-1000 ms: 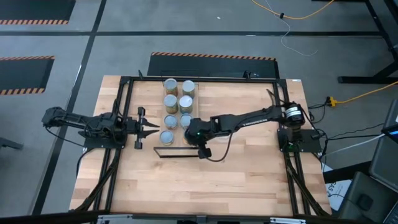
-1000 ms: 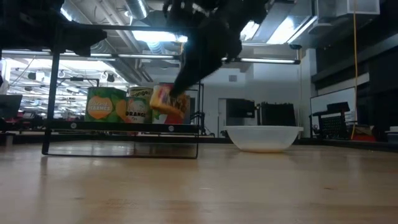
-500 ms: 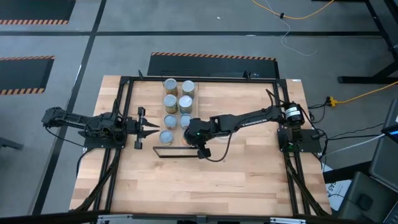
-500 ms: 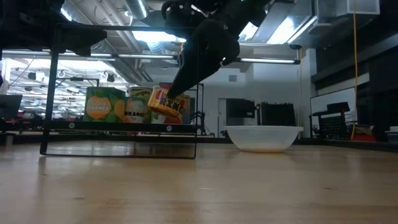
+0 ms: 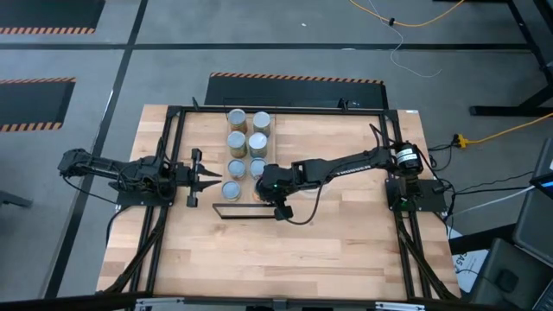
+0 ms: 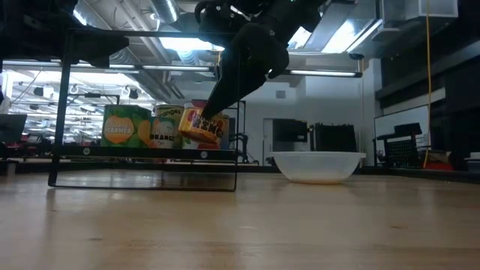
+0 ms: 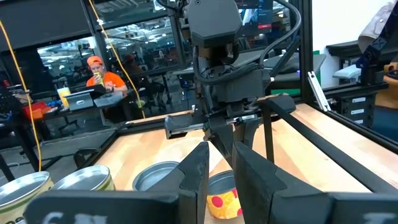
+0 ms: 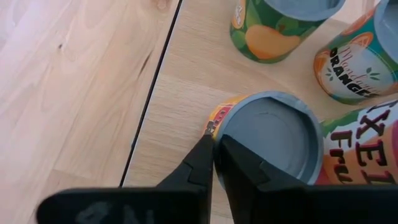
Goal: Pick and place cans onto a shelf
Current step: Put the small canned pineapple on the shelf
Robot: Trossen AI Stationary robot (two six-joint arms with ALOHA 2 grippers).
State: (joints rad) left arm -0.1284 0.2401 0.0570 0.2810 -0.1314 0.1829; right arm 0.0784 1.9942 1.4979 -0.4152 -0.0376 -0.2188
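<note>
While the right gripper (image 8: 214,163) pinches the rim of a tilted yellow-red can (image 6: 201,124) low over the shelf (image 8: 180,99), level it before release. Left gripper (image 5: 197,176) waits beside, fingers apart.

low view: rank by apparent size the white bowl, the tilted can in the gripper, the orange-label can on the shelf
1. White bowl: clearly the widest.
2./3. Tilted can held by the right gripper, and orange-label can: they look about alike. The gripper covers part of the tilted one and other cans overlap the orange-label one, so no ranking between them.
</note>
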